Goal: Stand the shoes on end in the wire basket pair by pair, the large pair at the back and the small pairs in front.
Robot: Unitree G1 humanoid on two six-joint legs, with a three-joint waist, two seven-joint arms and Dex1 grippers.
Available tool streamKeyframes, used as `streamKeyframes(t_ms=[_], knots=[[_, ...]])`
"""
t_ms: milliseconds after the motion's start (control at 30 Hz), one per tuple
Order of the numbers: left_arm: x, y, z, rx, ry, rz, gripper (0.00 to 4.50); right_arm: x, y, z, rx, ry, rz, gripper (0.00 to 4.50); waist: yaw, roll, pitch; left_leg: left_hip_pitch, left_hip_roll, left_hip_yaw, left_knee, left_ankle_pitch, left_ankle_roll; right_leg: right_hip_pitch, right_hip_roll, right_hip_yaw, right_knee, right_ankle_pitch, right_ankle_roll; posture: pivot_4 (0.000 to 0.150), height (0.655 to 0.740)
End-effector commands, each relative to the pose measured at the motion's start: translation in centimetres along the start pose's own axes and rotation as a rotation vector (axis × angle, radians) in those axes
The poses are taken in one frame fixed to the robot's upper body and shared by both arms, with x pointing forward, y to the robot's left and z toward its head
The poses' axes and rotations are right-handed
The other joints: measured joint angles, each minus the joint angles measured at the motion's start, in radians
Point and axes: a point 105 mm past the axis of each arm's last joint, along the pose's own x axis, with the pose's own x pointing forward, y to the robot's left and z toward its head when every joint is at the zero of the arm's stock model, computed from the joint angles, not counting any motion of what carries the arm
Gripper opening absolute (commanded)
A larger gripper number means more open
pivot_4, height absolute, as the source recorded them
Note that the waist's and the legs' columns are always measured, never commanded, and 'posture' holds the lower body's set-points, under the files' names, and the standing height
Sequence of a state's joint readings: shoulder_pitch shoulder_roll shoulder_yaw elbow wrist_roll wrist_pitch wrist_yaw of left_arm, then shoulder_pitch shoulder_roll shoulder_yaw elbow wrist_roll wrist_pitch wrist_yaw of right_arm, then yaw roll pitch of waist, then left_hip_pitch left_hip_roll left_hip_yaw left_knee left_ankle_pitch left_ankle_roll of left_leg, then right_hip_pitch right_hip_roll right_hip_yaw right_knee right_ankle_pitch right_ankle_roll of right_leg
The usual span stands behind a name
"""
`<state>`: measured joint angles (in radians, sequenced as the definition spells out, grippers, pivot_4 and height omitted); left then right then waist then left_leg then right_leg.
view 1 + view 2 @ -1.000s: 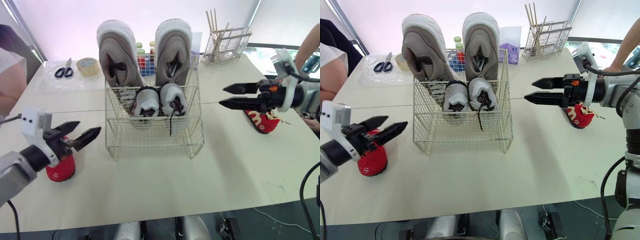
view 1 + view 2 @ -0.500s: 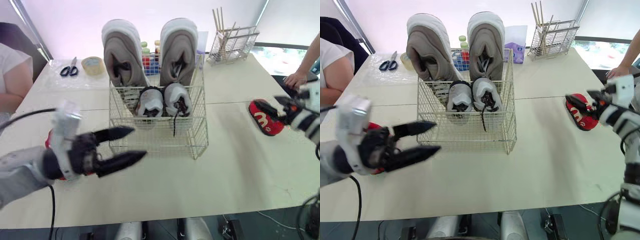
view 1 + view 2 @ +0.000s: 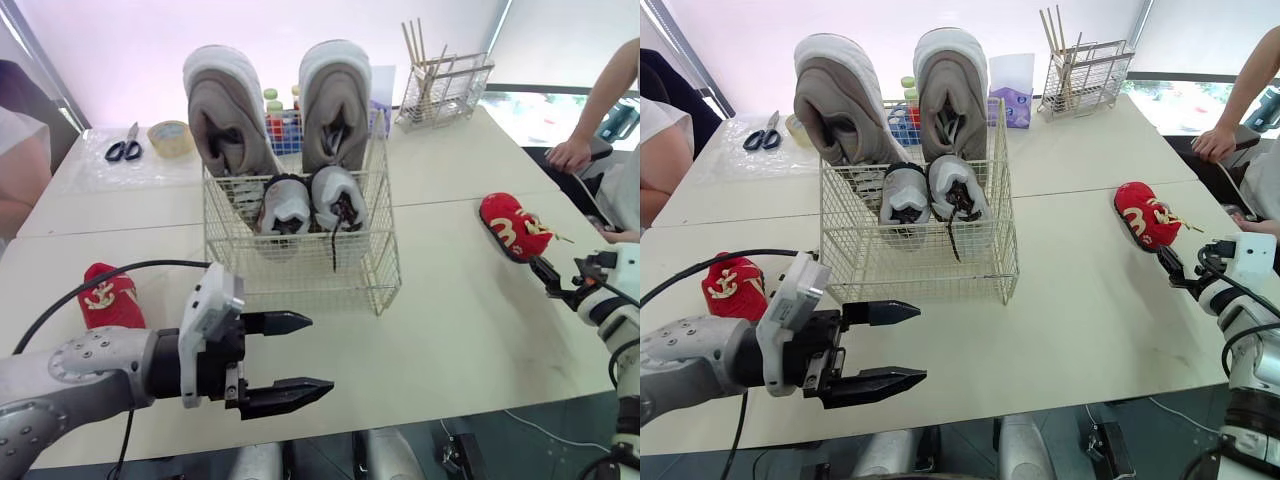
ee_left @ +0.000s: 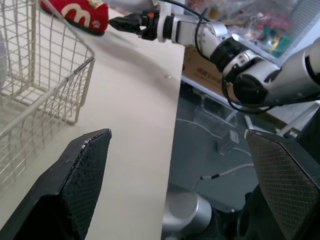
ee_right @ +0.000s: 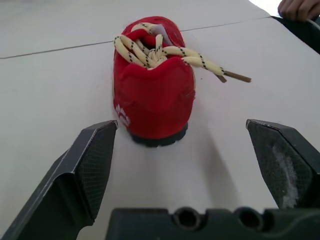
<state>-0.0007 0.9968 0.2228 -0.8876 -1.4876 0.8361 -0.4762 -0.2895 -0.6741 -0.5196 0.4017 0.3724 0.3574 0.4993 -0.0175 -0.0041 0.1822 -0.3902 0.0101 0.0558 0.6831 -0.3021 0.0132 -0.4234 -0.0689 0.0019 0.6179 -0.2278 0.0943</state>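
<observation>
Over the near edge of the table [image 3: 450,330], in front of the basket [image 3: 300,272]: left gripper [image 3: 318,352], spread wide, holding nothing, touching nothing, pointed toward the robot's right. Just behind that arm, on the tabletop: left red shoe [image 3: 108,298], apart from the fingers, with a black cable arching past it.

At the right edge of the table: right gripper [image 3: 548,275], also wide open and empty, low over the surface and aimed at the right red shoe [image 3: 510,228]. In the right wrist view, shoe ahead of both fingers [image 5: 92,165], left of the gap's centre, not touched, cream laces trailing to one side.

Inside the basket: large pair [image 3: 225,110], grey, on end at the back, leaning on the rear wire; small pair [image 3: 312,203], grey and white, on end in front, a dark lace hanging down the front wire. Open room at the basket's front.

Farther back on the table: scissors [image 3: 124,148], tape [image 3: 168,133], bottles behind the basket, a wire rack [image 3: 440,88] with sticks. Beyond the right edge: a person's hand [image 3: 572,155].
</observation>
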Motion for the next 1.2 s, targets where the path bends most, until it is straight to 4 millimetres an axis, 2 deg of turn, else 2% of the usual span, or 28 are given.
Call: streamKeyframes(t_ms=[33, 133, 333, 500, 600, 700, 767, 800, 833, 867, 900, 933, 1000, 1100, 1167, 1200], knots=[[-0.1, -0.6, 0.3, 0.03, -0.01, -0.005, 4.43, 1.4, 0.1, 0.2, 0.019, -0.034, 0.012, 4.5, 0.0, 0.0, 0.0, 0.0, 0.0, 0.0, 0.0, 0.0, 0.0, 0.0, 0.0, 0.0, 0.0, 0.0, 0.0, 0.15, 0.74], [-0.3, -0.3, -0.1, 0.028, 0.012, 0.025, 4.43, 2.3, 0.7, 0.1, 0.006, -0.033, 0.048, 4.5, 0.004, 0.0, 0.0, 0.0, 0.001, 0.0, 0.0, 0.0, 0.0, 0.0, 0.001, 0.001, 0.0, 0.0, 0.0, 0.15, 0.74], [-0.3, 0.0, -0.3, 0.017, 0.012, 0.05, 4.43, 3.9, 0.2, -0.2, 0.018, -0.041, 0.006, 4.5, 0.0, 0.0, 0.0, 0.0, 0.002, 0.0, 0.0, 0.0, 0.0, 0.0, 0.002, 0.001, 0.0, 0.0, 0.0, 0.15, 0.74], [-0.4, 0.6, -0.4, 0.022, 0.023, 0.076, 4.43, 5.0, 0.5, -0.3, 0.024, -0.035, -0.002, 4.5, -0.001, 0.0, 0.0, 0.0, 0.002, 0.0, 0.0, 0.0, 0.0, 0.0, 0.002, 0.002, 0.0, 0.0, 0.0, 0.15, 0.74], [-0.5, 0.9, -0.5, 0.025, 0.029, 0.093, 4.5, 5.2, 0.7, -0.5, 0.015, -0.032, 0.002, 3.66, 0.0, 0.0, 0.0, 0.0, 0.002, 0.0, 0.0, 0.0, -0.001, 0.0, 0.002, 0.002, 0.0, 0.0, 0.0, 0.15, 0.74], [-0.5, 0.9, -0.3, 0.026, 0.02, 0.096, 4.5, 5.3, 0.8, -0.4, 0.012, -0.037, 0.003, 2.27, -0.001, 0.0, 0.0, 0.0, 0.002, 0.0, 0.0, 0.0, -0.001, 0.0, 0.002, 0.002, 0.0, 0.0, 0.0, 0.15, 0.74], [-0.5, 1.0, -0.1, 0.03, 0.012, 0.098, 4.5, 5.3, 0.6, 0.0, 0.008, -0.048, -0.003, 1.94, -0.001, 0.0, 0.0, 0.0, 0.002, 0.0, 0.0, 0.0, -0.001, 0.0, 0.002, 0.002, 0.0, 0.0, 0.0, 0.15, 0.74], [-0.5, 1.1, 0.0, 0.031, 0.008, 0.099, 4.5, 5.3, 0.4, 0.4, 0.007, -0.057, -0.006, 1.92, -0.002, 0.0, 0.0, 0.0, 0.002, 0.0, 0.0, 0.0, -0.001, 0.0, 0.002, 0.002, 0.0, 0.0, 0.0, 0.15, 0.74], [-0.5, 1.2, 0.2, 0.033, -0.001, 0.101, 4.5, 5.2, 0.2, 1.3, -0.008, -0.081, -0.003, 1.92, -0.001, 0.0, 0.0, 0.0, 0.002, 0.0, 0.0, 0.0, -0.001, 0.0, 0.002, 0.002, 0.0, 0.0, -0.001, 0.15, 0.74], [-0.7, 1.4, 0.5, 0.032, -0.015, 0.104, 4.5, 5.1, 0.0, 3.2, -0.05, -0.123, 0.01, 1.92, 0.0, 0.001, 0.0, 0.0, 0.002, 0.0, 0.0, 0.0, -0.001, 0.0, 0.002, 0.002, 0.0, 0.0, -0.001, 0.15, 0.74], [-0.8, 1.6, 0.9, 0.032, -0.032, 0.107, 4.5, 4.9, 0.2, 5.6, -0.116, -0.171, 0.045, 1.92, 0.0, 0.002, 0.001, 0.0, 0.002, 0.001, 0.0, 0.0, -0.001, 0.0, 0.002, 0.002, 0.0, 0.0, -0.001, 0.15, 0.74], [-1.1, 1.8, 1.5, 0.026, -0.058, 0.107, 4.5, 4.6, 0.8, 8.7, -0.22, -0.222, 0.117, 1.92, 0.0, 0.005, 0.003, 0.0, 0.002, 0.001, 0.0, 0.0, -0.001, 0.0, 0.002, 0.002, 0.0, 0.0, -0.001, 0.15, 0.74], [-1.6, 2.3, 2.5, 0.017, -0.096, 0.104, 4.5, 3.8, 2.3, 13.7, -0.385, -0.282, 0.242, 1.92, -0.001, 0.012, 0.005, -0.001, 0.001, 0.004, 0.0, 0.0, -0.001, -0.003, 0.001, 0.005, 0.001, 0.0, 0.0, 0.15, 0.74], [-2.9, 3.3, 4.4, 0.006, -0.163, 0.089, 4.5, -0.1, 5.9, 25.4, -0.598, -0.557, 0.367, 1.92, -0.015, 0.019, 0.008, 0.0, 0.001, 0.009, -0.001, 0.0, -0.001, -0.007, 0.003, 0.01, 0.003, 0.001, 0.0, 0.15, 0.74], [-3.7, 4.2, 5.2, 0.002, -0.19, 0.1, 4.5, -2.7, 8.2, 29.5, -0.621, -0.645, 0.482, 1.92, -0.02, 0.017, 0.008, 0.0, 0.002, 0.011, -0.004, 0.0, -0.001, -0.011, 0.006, 0.012, 0.005, 0.0, 0.0, 0.15, 0.74], [-4.0, 4.6, 5.5, -0.004, -0.196, 0.112, 4.5, -4.0, 9.7, 30.8, -0.608, -0.661, 0.588, 1.92, -0.021, 0.012, 0.006, 0.0, 0.003, 0.01, -0.005, 0.0, -0.001, -0.011, 0.008, 0.011, 0.005, 0.0, 0.0, 0.15, 0.74]])
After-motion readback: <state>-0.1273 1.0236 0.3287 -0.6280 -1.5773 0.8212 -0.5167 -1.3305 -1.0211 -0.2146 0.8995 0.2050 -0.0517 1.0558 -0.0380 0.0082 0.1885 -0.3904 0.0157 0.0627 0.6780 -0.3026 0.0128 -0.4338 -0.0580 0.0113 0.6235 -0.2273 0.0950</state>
